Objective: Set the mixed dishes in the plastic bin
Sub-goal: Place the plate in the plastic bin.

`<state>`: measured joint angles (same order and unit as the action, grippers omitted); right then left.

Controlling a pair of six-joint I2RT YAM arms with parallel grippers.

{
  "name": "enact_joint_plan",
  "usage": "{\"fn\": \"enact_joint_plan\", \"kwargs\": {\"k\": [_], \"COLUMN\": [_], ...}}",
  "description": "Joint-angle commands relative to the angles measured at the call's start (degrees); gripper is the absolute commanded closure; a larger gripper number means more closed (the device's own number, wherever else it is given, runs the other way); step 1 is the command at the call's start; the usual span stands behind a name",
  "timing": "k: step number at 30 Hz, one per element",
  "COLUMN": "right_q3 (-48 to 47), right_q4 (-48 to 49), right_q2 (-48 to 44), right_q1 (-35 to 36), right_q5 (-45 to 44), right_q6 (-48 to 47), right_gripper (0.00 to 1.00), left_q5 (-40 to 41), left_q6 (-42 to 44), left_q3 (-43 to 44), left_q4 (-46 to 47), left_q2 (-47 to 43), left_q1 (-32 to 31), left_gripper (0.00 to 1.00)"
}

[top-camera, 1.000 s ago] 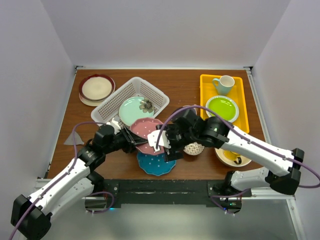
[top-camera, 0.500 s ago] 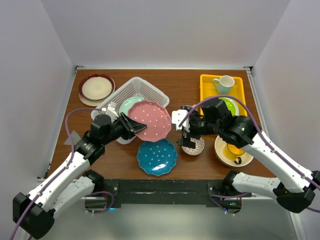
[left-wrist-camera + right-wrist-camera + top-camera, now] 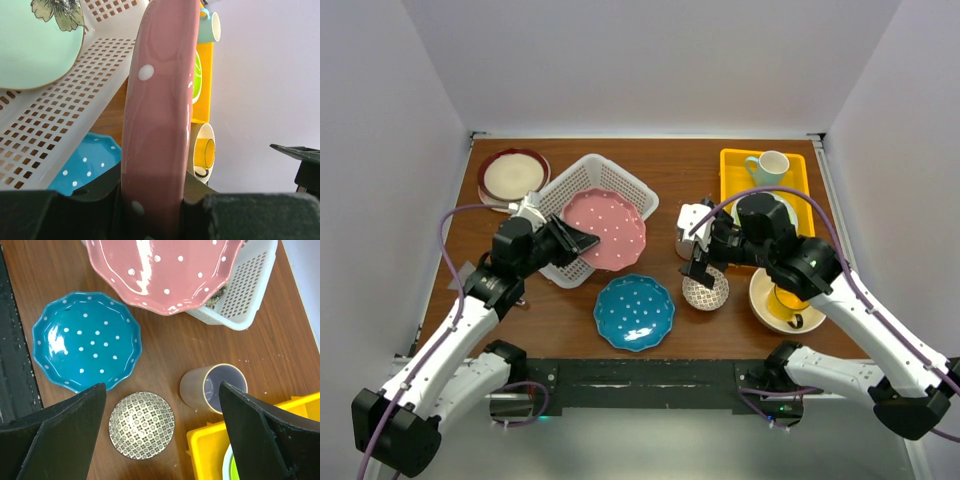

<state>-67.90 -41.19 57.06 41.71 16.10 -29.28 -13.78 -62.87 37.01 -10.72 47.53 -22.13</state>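
**Brown worktop, pink plate over the bin**

White walls (image 3: 650,60) close the brown worktop (image 3: 690,165) on three sides. At the far left corner lies a cream plate with a dark red rim (image 3: 513,176). Just to the right of it stands the plastic bin (image 3: 578,172), turned at an angle in the left half of the worktop. A mint plate (image 3: 35,45) with a flower print lies inside on the lattice bottom.

My left gripper (image 3: 572,241) is clamped on the edge of the pink dotted plate (image 3: 605,229). The plate is tilted over the near right part of the bin. I cannot tell if it touches the rim.

Toward the near edge, about in the middle, the blue dotted plate (image 3: 634,312) lies flat on the wood. To its right is the small patterned bowl (image 3: 705,292), and the beige mug (image 3: 212,388) stands upright just beyond it.

My right gripper (image 3: 162,386) hangs above these two with its fingers wide apart and nothing between them.

The yellow tray (image 3: 728,190) lies toward the far right corner. It carries a teal mug (image 3: 767,168) and a green plate (image 3: 232,465), which my arm mostly hides. Near the right end of the near edge sits the large cream bowl (image 3: 760,300) with the yellow mug (image 3: 785,302) inside it.
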Motion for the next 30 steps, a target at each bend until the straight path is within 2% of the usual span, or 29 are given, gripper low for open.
{"fn": "enact_joint_plan", "kwargs": {"k": [1, 9, 17, 23, 30], "right_q3": [1.45, 4.35, 5.67, 6.02, 6.73], "right_q4": [4.27, 7.87, 9.11, 9.37, 9.72], "right_q2": [-1.24, -2.13, -1.16, -0.72, -0.19], "right_q1": [-0.93, -2.25, -4.18, -4.71, -6.47], "right_q5": [-1.86, -3.88, -3.18, -3.35, -2.65], "right_q6": [2.38, 5.01, 5.63, 5.46, 5.81], "right_gripper": [0.02, 0.02, 0.02, 0.02, 0.02], "left_q5": [-0.02, 1.47, 5.25, 4.64, 0.34], "left_q6": [1.79, 6.18, 9.69, 9.53, 6.63], "left_q3": [6.66, 11.41, 11.15, 10.1, 6.41], "left_q4": [8.35, 4.31, 4.22, 8.16, 15.99], "left_q2": [-1.56, 0.02, -0.51, 1.16, 3.09], "left_q1": [0.68, 2.62, 3.85, 6.22, 10.17], "left_gripper": [1.0, 1.0, 1.0, 1.0, 1.0]}}
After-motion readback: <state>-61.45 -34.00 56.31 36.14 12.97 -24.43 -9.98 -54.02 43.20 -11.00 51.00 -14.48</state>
